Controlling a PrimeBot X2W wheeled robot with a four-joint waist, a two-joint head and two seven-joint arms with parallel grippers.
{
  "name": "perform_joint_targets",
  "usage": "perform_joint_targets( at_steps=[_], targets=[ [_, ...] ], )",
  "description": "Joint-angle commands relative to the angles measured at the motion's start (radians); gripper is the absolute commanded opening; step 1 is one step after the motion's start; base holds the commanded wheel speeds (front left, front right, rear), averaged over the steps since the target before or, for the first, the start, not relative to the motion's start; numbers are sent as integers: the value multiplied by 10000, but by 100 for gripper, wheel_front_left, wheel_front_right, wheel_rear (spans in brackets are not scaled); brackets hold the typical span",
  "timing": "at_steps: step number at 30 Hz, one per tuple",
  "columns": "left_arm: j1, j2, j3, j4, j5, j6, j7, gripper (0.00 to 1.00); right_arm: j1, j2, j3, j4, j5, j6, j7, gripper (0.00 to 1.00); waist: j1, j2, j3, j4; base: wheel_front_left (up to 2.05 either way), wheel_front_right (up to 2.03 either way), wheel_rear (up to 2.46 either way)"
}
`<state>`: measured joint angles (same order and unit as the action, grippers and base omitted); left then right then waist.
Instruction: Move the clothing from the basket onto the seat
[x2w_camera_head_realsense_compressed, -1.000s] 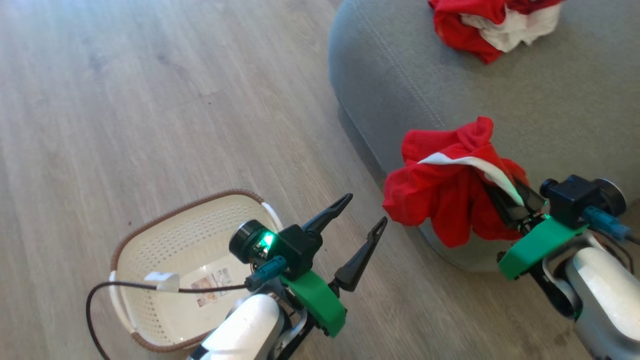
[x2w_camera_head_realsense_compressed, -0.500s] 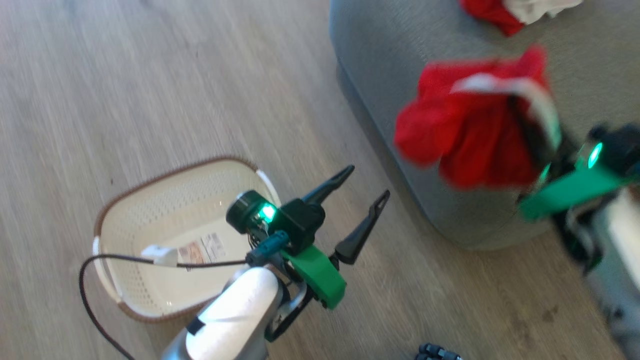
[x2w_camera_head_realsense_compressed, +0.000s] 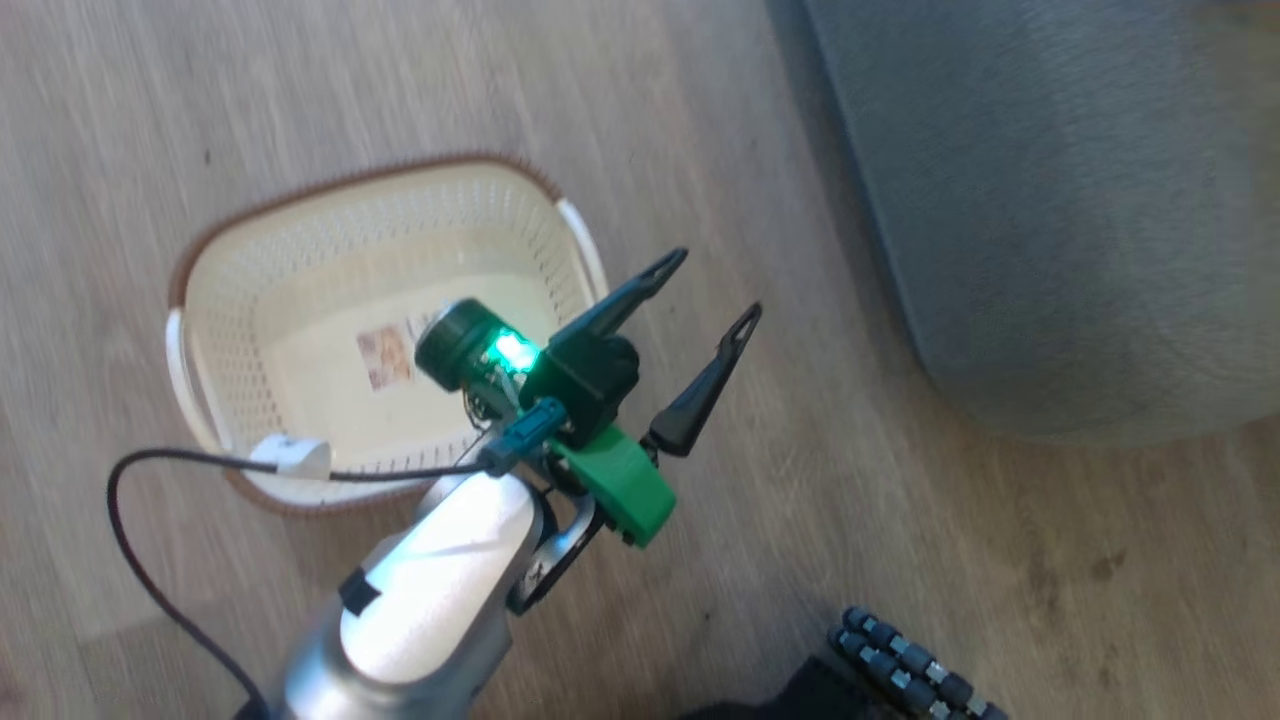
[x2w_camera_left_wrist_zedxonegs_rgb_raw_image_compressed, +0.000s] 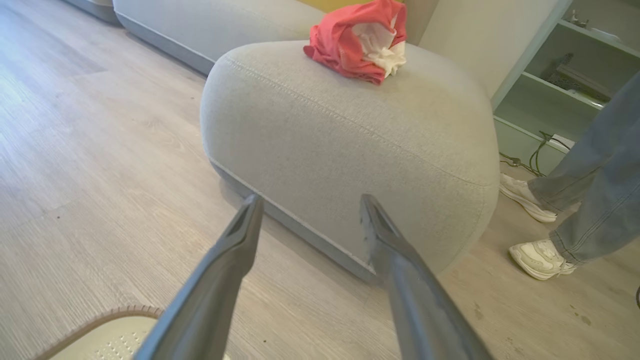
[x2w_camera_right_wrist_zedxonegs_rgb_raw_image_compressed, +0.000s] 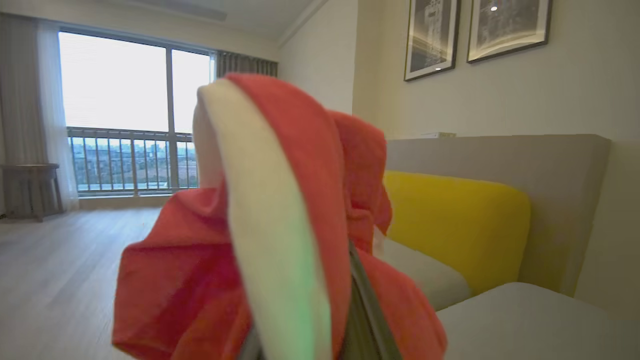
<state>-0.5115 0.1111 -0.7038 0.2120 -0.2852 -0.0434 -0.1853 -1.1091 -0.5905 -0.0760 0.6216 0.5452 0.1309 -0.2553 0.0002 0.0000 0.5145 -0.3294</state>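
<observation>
The cream basket (x2w_camera_head_realsense_compressed: 250, 290) stands on the wooden floor, holding nothing but the label sticker on its floor. My left gripper (x2w_camera_head_realsense_compressed: 715, 285) hovers open just right of its rim, nothing between the fingers. In the left wrist view the same open gripper (x2w_camera_left_wrist_zedxonegs_rgb_raw_image_compressed: 311, 200) points at the side of the grey seat (x2w_camera_left_wrist_zedxonegs_rgb_raw_image_compressed: 350, 145), and a bundle of red clothing (x2w_camera_left_wrist_zedxonegs_rgb_raw_image_compressed: 357, 42) with white lining lies on top of it. In the right wrist view a red garment (x2w_camera_right_wrist_zedxonegs_rgb_raw_image_compressed: 300, 200) with a white band hangs over my shut right gripper; one dark finger (x2w_camera_right_wrist_zedxonegs_rgb_raw_image_compressed: 367, 315) shows beneath the cloth.
A person's legs in jeans and white shoes (x2w_camera_left_wrist_zedxonegs_rgb_raw_image_compressed: 540, 257) stand right of the seat, by a low shelf (x2w_camera_left_wrist_zedxonegs_rgb_raw_image_compressed: 565, 95). A yellow cushion (x2w_camera_right_wrist_zedxonegs_rgb_raw_image_compressed: 450, 235) and sofa lie ahead in the right wrist view. A black ribbed part (x2w_camera_head_realsense_compressed: 900, 665) juts in at the head view's bottom.
The head camera has swung, so the basket sits higher in its picture. My right gripper rose up and right with the red garment and left that view. The left gripper stays open.
</observation>
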Motion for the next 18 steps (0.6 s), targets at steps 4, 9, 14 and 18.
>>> perform_joint_targets(
  at_steps=[4,9,14,18],
  targets=[
    [-515,161,160,-683,261,115,294,100,-1397,-899,-1164,1358,-397,-2,-47,0,-2,0,1733,691,0,0,0],
    [-483,596,339,-1222,430,479,777,100,-1462,-411,-2429,2539,-741,-2,-60,0,-2,0,2894,656,0,0,0],
    [-325,994,535,-1661,508,752,1016,100,-813,874,-3267,2667,-1366,-2,-62,0,-2,0,3225,459,0,0,0],
    [-198,1218,722,-1919,451,927,1139,100,-421,1389,-3727,2495,-1953,-2,-63,76,-2,0,3098,243,0,0,0]
  ],
)
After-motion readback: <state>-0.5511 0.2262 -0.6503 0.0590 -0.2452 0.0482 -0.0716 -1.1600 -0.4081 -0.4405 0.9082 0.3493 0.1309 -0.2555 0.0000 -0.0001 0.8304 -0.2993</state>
